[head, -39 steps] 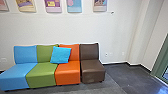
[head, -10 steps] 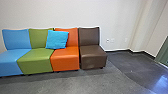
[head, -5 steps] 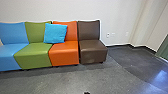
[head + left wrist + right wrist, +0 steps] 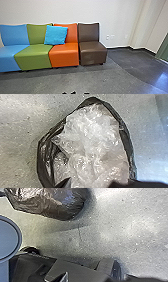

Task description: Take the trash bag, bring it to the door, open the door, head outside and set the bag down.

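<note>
White wall (image 4: pixel 120 15), plain, pale baseboard (image 4: pixel 116 47) along it. Grey floor (image 4: pixel 50 82), speckled, darker past a curved line, glossy at right. Four armless seats (image 4: pixel 63 53) in a row against the wall: blue, green, orange, brown, smooth like vinyl, blocky bases. Green panel (image 4: pixel 164 51) at far right. Bright blue square pillow (image 4: pixel 56 35) leans across the green and orange backs.

Trash bag (image 4: pixel 128 144) is below the left wrist camera, mouth open toward it; can't tell if it hangs or rests on the floor, or if it touches the left gripper. Can't tell whether left gripper or right gripper is wide, narrow or holding anything. Black film, thin, shiny, creased, rounded bulge at one end; crumpled clear plastic (image 4: pixel 92 131) inside.
</note>
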`<state>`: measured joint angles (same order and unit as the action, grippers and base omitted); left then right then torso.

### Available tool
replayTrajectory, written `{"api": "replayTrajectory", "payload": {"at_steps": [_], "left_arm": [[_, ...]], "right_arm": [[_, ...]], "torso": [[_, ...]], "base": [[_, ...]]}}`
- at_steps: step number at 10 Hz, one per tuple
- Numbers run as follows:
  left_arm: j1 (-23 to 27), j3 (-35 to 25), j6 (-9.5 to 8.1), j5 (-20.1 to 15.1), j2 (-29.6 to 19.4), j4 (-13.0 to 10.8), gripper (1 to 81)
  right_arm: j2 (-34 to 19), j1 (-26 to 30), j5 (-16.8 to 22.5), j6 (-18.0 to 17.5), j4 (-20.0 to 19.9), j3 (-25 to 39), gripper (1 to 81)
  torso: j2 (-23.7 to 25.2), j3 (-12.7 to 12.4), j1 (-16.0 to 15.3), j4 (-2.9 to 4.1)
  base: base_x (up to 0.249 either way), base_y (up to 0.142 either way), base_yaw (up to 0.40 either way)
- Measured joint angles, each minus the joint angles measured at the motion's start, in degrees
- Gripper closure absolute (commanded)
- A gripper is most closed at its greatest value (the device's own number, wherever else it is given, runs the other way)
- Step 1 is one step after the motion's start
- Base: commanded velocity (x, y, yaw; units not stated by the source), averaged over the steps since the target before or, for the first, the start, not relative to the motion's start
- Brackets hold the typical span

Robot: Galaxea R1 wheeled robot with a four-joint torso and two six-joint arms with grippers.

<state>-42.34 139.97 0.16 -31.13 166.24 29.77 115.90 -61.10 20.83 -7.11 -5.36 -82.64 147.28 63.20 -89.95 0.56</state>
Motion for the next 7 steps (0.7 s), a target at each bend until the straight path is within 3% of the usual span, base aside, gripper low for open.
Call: {"api": "replayTrajectory", "payload": {"at_steps": [4,7], "left_arm": [[0.33,0.85,-0.02,-0.21,2.17,0.02,1.0],[0.23,1.29,0.00,0.73,4.12,-0.20,1.0]], "right_arm": [[0.48,-0.15,0.05,0.00,-0.01,-0.32,1.0],[1.85,0.00,0.02,0.00,-0.01,-0.62,1.0]], "torso": [[3.15,0.70,-1.88,0.00],[3.21,5.31,-1.95,0.00]], "base": [[0.000,0.000,0.000],[0.000,0.000,0.000]]}}
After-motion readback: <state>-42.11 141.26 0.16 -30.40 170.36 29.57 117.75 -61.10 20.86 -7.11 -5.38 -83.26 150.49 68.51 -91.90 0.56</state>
